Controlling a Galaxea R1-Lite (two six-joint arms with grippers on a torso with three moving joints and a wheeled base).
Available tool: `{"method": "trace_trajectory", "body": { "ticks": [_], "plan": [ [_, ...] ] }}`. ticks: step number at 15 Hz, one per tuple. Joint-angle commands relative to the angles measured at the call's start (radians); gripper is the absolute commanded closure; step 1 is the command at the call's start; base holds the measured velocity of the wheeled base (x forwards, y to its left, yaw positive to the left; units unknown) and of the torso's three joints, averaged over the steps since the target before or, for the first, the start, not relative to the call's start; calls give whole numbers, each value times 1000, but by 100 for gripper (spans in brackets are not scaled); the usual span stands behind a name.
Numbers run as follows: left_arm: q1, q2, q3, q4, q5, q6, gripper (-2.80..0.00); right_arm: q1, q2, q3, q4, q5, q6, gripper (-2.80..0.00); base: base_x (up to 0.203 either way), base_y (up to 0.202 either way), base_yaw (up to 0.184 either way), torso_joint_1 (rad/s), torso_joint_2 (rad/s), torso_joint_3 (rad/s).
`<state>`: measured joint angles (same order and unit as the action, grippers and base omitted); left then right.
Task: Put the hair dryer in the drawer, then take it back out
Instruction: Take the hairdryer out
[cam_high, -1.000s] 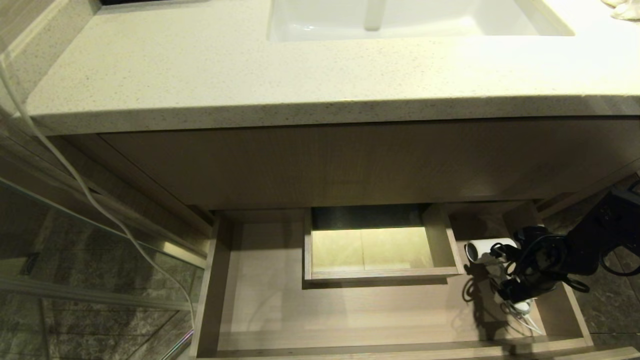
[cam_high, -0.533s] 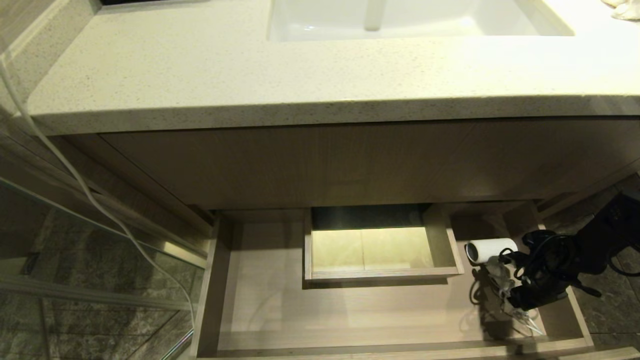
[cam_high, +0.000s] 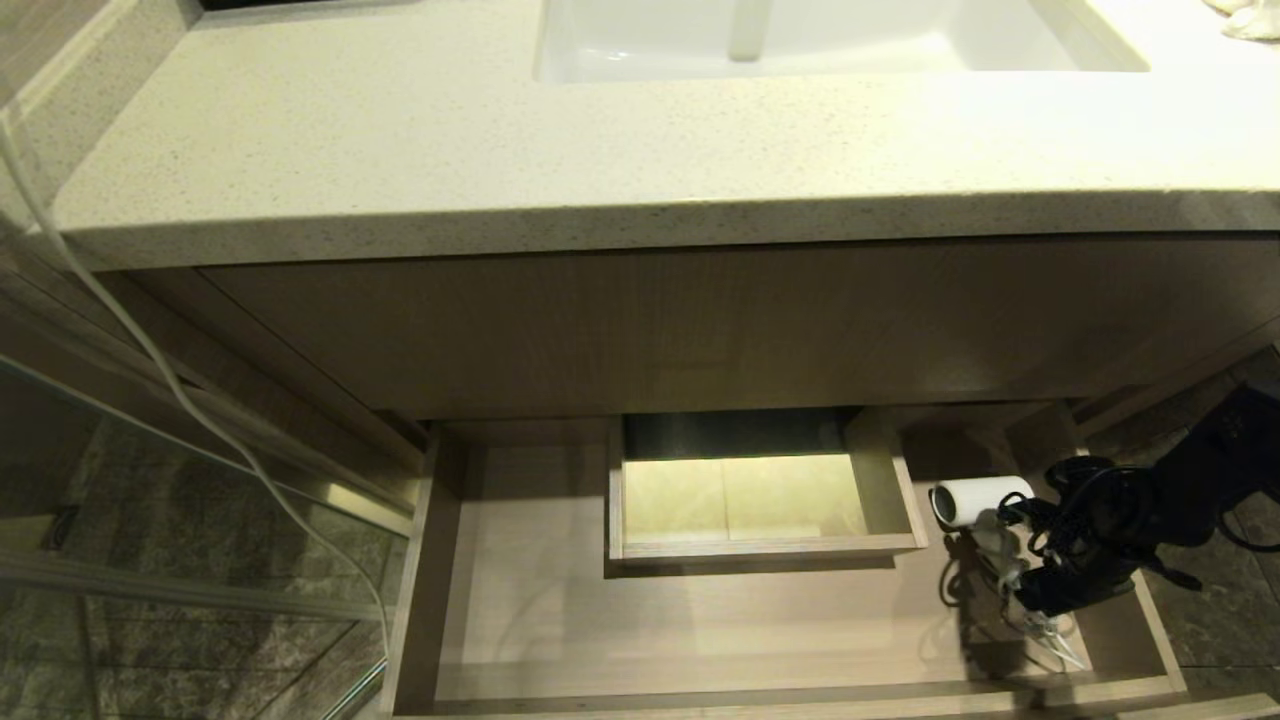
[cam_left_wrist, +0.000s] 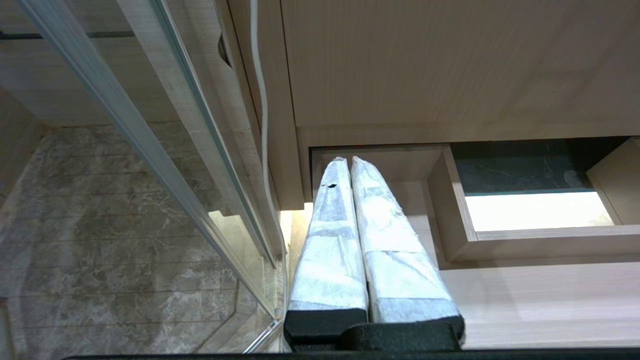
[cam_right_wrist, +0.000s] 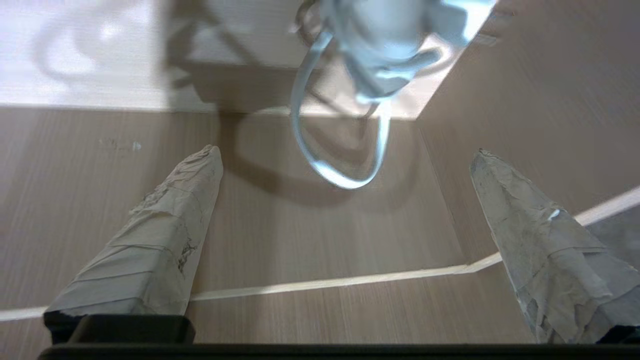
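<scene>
The right pincer (cam_high: 1030, 560), jaws wide, has let go; the hair dryer (cam_high: 975, 500) now rests in the drawer (cam_high: 520, 600), first half done.

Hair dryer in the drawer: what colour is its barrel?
White, with a dark round mouth; the hair dryer shows best in the head view.

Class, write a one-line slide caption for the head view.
Open right gripper beside the hair dryer lying in the open drawer.
</scene>
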<state>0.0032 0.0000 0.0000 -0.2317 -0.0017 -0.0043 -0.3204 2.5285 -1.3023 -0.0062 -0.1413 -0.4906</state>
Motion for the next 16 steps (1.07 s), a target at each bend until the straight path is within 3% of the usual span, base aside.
{"method": "trace_trajectory", "body": {
  "ticks": [1, 9, 16],
  "plan": [
    [0, 0, 40, -1, 0, 0, 0, 0, -30, 1, 3, 2, -13, -280, 0, 0, 0, 0, 0, 0],
    [0, 0, 40, -1, -1, 0, 0, 26, -193, 149, 10, 129, -80, -280, 0, 0, 0, 0, 0, 0],
    [0, 0, 40, -1, 0, 0, 0, 69, -268, 207, -3, 136, -92, -280, 0, 0, 0, 0, 0, 0]
  ]
}}
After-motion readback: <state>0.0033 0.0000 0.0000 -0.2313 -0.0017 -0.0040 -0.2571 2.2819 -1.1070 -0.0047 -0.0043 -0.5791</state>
